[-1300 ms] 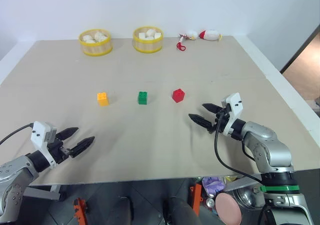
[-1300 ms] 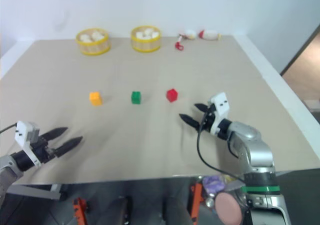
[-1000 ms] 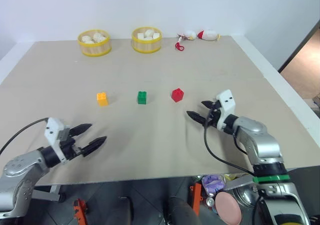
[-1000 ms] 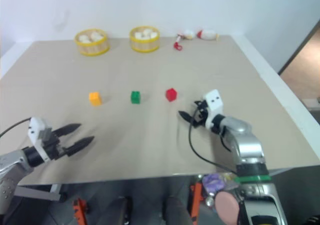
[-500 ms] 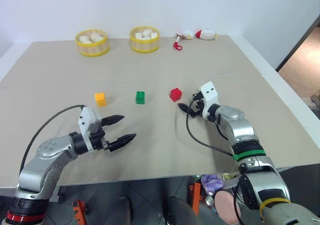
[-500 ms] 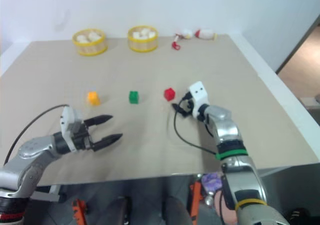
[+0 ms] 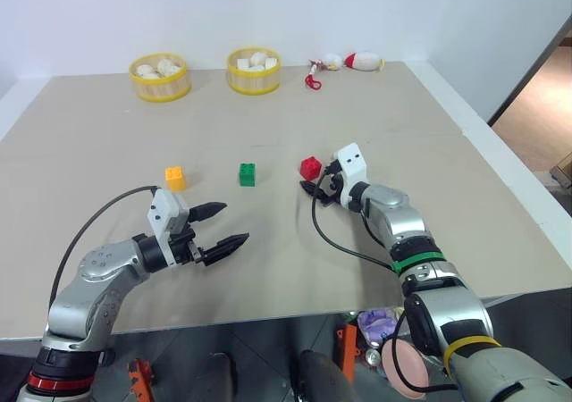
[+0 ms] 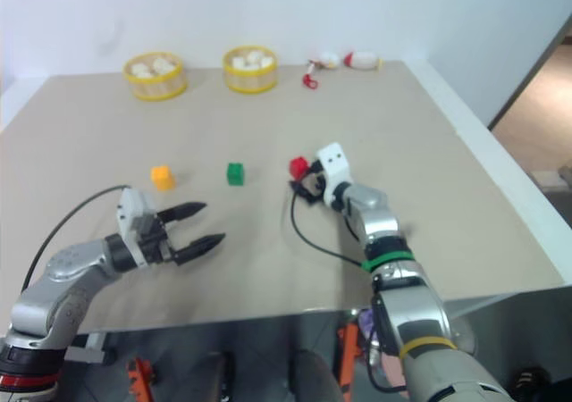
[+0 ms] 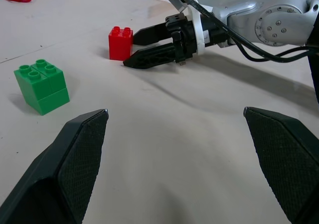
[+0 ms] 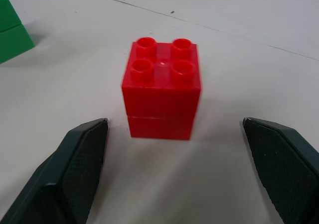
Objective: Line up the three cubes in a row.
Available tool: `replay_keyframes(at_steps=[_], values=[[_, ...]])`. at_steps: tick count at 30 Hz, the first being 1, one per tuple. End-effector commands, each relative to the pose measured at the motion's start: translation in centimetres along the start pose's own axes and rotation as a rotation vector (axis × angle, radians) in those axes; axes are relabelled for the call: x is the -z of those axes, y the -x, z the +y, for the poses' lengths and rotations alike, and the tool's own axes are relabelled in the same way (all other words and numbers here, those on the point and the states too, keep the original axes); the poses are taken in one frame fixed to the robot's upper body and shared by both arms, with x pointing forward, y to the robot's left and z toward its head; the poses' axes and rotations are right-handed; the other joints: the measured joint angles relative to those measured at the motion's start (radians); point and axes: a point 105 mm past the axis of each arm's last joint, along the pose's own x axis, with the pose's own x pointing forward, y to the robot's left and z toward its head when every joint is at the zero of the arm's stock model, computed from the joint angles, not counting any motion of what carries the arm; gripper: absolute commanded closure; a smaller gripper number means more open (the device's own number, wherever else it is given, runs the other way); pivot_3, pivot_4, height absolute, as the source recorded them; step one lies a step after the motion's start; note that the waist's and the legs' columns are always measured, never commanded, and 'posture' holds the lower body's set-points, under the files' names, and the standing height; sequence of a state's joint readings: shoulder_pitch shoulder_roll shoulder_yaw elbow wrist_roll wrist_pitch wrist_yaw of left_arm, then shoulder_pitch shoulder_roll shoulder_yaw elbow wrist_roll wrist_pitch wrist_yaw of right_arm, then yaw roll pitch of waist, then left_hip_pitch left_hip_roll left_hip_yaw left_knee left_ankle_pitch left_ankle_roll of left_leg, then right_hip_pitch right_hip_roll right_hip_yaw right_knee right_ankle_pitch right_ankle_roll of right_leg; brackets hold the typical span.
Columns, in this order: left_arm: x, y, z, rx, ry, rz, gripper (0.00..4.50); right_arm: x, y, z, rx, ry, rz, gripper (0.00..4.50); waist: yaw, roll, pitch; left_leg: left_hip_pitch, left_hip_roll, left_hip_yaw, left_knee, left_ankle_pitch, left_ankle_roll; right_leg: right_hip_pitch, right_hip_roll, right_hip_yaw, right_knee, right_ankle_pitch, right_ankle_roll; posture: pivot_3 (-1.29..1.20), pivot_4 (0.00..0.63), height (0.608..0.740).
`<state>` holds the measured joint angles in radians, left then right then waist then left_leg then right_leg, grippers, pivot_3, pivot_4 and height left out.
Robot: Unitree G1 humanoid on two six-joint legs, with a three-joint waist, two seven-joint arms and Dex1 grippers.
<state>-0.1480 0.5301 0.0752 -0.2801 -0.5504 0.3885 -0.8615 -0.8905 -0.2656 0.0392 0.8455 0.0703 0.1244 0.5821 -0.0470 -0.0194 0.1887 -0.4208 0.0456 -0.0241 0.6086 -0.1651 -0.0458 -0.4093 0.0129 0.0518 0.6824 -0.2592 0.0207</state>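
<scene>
1. The right gripper (image 7: 315,188) sits low over the desk (image 7: 268,268) with its two black fingers spread wide and holding nothing. The red brick (image 10: 161,88) stands upright just ahead of the fingertips, centred on the gap between them but not yet inside it. That reads as a lined-up approach, so the fingers can close on the brick's two side faces.

2. The green brick (image 7: 247,174) stands beyond the red one from this gripper, apart from it. The orange-yellow brick (image 7: 175,179) is farther off the same way. All three are roughly in a line already, but the red brick sits slightly off it, which is probably why it is the one being approached.

3. The left gripper (image 7: 228,225) hovers well above the desk, fingers wide apart and empty. The orange-yellow brick lies ahead of it and to its left, the green brick ahead of its fingertips; both are well clear of it. It looks parked so as to leave the right arm room.

4. Two yellow baskets of white lumps (image 7: 159,66) stand far beyond both grippers and play no part.
</scene>
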Motion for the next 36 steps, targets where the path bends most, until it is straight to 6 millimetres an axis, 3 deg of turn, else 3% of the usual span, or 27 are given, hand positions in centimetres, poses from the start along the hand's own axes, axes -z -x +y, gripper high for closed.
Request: replay_keyframes(at_steps=[1, 2, 5, 12, 18, 20, 23, 26, 29, 36], values=[[-0.9, 0.2, 0.5, -0.027, -0.028, -0.034, 0.00, -2.1, -0.4, -0.2, 0.008, 0.036, -0.058, 0.01, 0.000, 0.000, 0.000, 0.000, 0.000, 0.000, 0.000, 0.000, 0.000, 0.000, 0.000, 0.000, 0.000, 0.000, 0.000, 0.00, 0.150, 0.740], [-0.9, 0.2, 0.6, -0.032, -0.027, -0.035, 0.00, -2.1, -0.4, -0.2, 0.009, 0.038, -0.057, 0.01, 0.000, 0.000, 0.000, 0.000, 0.000, 0.000, 0.000, 0.000, 0.000, 0.000, 0.000, 0.000, 0.000, 0.000, 0.000, 0.00, 0.150, 0.740], [-0.9, 0.3, 0.8, -0.044, -0.028, -0.038, 0.00, -2.0, -0.4, -0.3, 0.017, 0.041, -0.054, 0.83, 0.000, 0.000, 0.000, 0.000, 0.000, 0.001, 0.000, 0.000, 0.000, 0.000, 0.000, 0.001, 0.000, 0.000, 0.000, 0.00, 0.150, 0.740], [-0.9, 0.3, 0.8, -0.046, -0.028, -0.038, 0.00, -1.9, -0.5, -0.4, 0.018, 0.042, -0.056, 3.25, 0.000, 0.000, 0.000, 0.000, 0.000, 0.001, 0.000, 0.000, 0.000, 0.000, 0.000, 0.001, 0.000, 0.000, 0.000, 0.00, 0.150, 0.740], [-0.9, 0.3, 0.8, -0.046, -0.028, -0.038, 0.00, -1.9, -0.5, -0.4, 0.018, 0.043, -0.057, 3.32, 0.000, 0.000, 0.000, 0.000, 0.000, 0.001, 0.000, 0.000, 0.000, 0.000, 0.000, 0.001, 0.000, 0.000, 0.000, 0.00, 0.150, 0.740], [-1.6, 2.7, 1.1, -0.048, -0.026, -0.066, 0.00, -3.1, 0.7, -1.0, -0.056, 0.059, -0.108, 3.32, -0.001, 0.000, 0.000, 0.000, 0.000, 0.001, 0.000, 0.000, 0.000, 0.000, 0.000, 0.001, 0.000, 0.000, 0.000, 0.00, 0.150, 0.740], [-1.8, 4.4, 1.5, -0.050, -0.016, -0.062, 0.00, -3.7, 2.3, -0.7, -0.191, 0.128, -0.139, 3.32, -0.001, 0.000, 0.000, 0.000, 0.001, 0.003, -0.002, 0.000, 0.000, -0.002, 0.000, 0.002, 0.000, 0.000, 0.000, 0.00, 0.150, 0.740], [-1.7, 5.3, 2.1, -0.060, -0.009, -0.047, 0.00, -1.6, 4.3, 1.3, -0.418, 0.348, -0.044, 3.32, 0.003, 0.000, 0.000, -0.001, 0.000, 0.002, -0.002, 0.000, 0.000, -0.002, 0.000, 0.001, 0.000, -0.001, 0.001, 0.00, 0.150, 0.740], [-2.0, 5.2, 2.0, -0.049, -0.001, -0.051, 0.00, -0.1, 5.9, 3.0, -0.597, 0.402, 0.014, 3.32, 0.001, -0.001, 0.000, 0.000, 0.000, 0.003, -0.002, 0.000, 0.000, -0.002, 0.000, 0.002, -0.001, -0.001, 0.001, 0.00, 0.150, 0.740], [-2.1, 4.3, 1.5, 0.000, 0.011, -0.049, 0.00, 1.3, 6.1, 5.0, -0.775, 0.444, 0.063, 3.32, -0.002, -0.001, 0.000, 0.004, 0.002, 0.005, -0.002, 0.000, 0.000, 0.000, 0.001, 0.004, -0.001, 0.001, 0.000, 0.00, 0.150, 0.740]])
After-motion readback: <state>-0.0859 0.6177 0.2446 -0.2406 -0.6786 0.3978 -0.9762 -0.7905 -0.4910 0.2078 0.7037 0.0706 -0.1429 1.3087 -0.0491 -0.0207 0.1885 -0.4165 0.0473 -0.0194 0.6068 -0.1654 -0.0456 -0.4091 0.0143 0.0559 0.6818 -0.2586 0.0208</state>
